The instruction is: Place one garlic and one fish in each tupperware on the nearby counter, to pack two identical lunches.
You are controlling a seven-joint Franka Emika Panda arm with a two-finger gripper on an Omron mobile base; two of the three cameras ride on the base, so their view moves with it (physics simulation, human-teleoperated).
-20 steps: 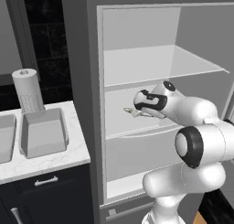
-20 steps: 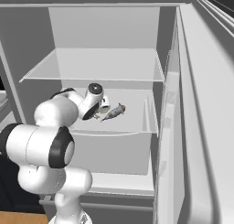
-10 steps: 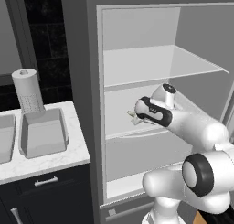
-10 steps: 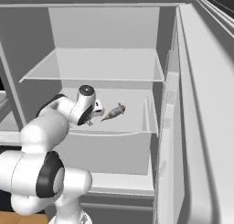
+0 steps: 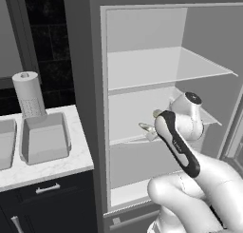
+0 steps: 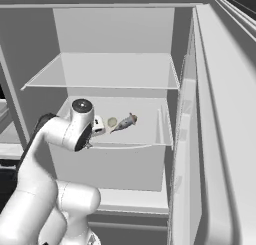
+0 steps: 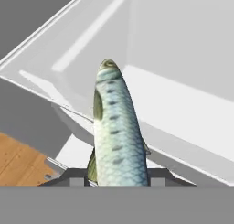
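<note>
My gripper (image 7: 118, 173) is shut on a silvery green fish (image 7: 115, 131), which sticks out straight ahead of the fingers. In the left base view the gripper (image 5: 152, 131) is at the front of the fridge's middle shelf (image 5: 128, 138), the fish's tip (image 5: 144, 127) poking out to its left. A garlic (image 5: 157, 113) lies just behind it. From the right, the garlic (image 6: 112, 122) and a second fish (image 6: 125, 123) lie on the shelf beside the hand (image 6: 97, 125). A grey tupperware (image 5: 45, 139) stands on the counter (image 5: 71, 158), another (image 5: 4, 144) at the frame's left edge.
The fridge stands open, its door (image 6: 200, 154) swung out on the right. An upper glass shelf (image 5: 161, 68) hangs over the hand. A paper towel roll (image 5: 28, 94) stands behind the tupperware. My forearm (image 5: 178, 146) crosses in front of the shelf.
The jaws have closed on the fish. The hand has sunk a little toward the shelf's front edge and the forearm has swung across the fridge opening.
</note>
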